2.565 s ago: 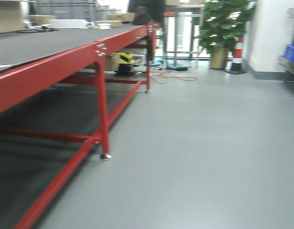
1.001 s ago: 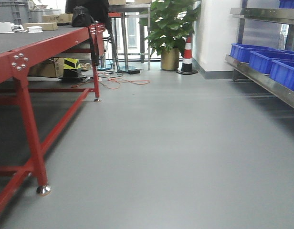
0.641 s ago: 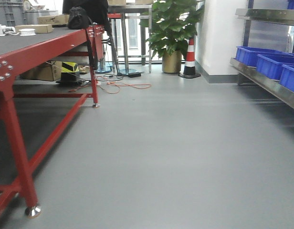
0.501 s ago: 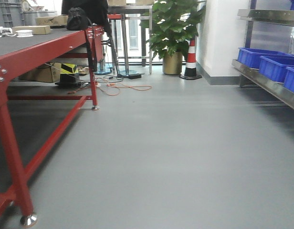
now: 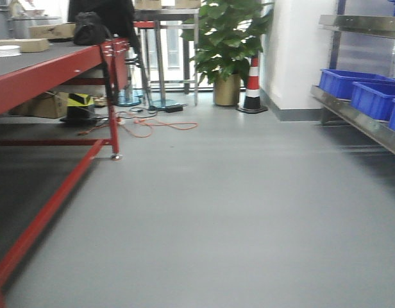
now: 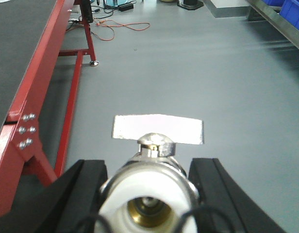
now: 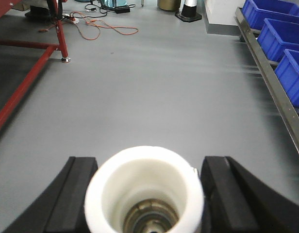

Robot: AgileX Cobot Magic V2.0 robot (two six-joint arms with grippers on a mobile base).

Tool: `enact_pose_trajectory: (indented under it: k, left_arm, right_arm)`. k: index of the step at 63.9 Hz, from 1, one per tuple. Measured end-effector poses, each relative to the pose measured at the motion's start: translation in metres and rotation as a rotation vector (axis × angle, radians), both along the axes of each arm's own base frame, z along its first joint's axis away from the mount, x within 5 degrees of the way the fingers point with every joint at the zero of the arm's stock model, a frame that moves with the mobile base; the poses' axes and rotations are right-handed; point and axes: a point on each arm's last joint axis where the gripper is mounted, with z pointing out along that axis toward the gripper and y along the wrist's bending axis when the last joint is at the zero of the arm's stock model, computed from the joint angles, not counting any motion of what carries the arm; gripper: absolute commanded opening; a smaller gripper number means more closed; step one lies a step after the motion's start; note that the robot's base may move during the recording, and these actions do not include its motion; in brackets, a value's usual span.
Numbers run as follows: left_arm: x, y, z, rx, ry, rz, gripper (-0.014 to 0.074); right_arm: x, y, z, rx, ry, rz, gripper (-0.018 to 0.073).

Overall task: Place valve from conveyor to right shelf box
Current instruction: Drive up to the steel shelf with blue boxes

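Plainly off the belt, the valve (image 6: 149, 194) sat clamped between the left jaws, held above the grey floor (image 6: 188, 73). Its white-rimmed brass mouth faced the wrist camera and its flat silvery handle (image 6: 158, 129) lay crosswise on top, with the conveyor (image 6: 18, 48) and its red frame (image 6: 72, 92) just to the left. The right jaws likewise gripped a second valve (image 7: 144, 189), white end toward the camera, over bare floor, with the blue boxes (image 7: 280, 34) lined up on the shelf (image 7: 271, 87) along the right, well apart from the conveyor.
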Motion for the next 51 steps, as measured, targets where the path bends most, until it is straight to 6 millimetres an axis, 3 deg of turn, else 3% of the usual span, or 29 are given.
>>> enact_pose_trajectory:
  k: [51]
  left_arm:
    - [0.0,0.0,0.0,0.001,0.0,0.001,-0.0111]
  right_arm:
    - [0.012,0.001,-0.005,0.002,0.013,-0.001,-0.0153]
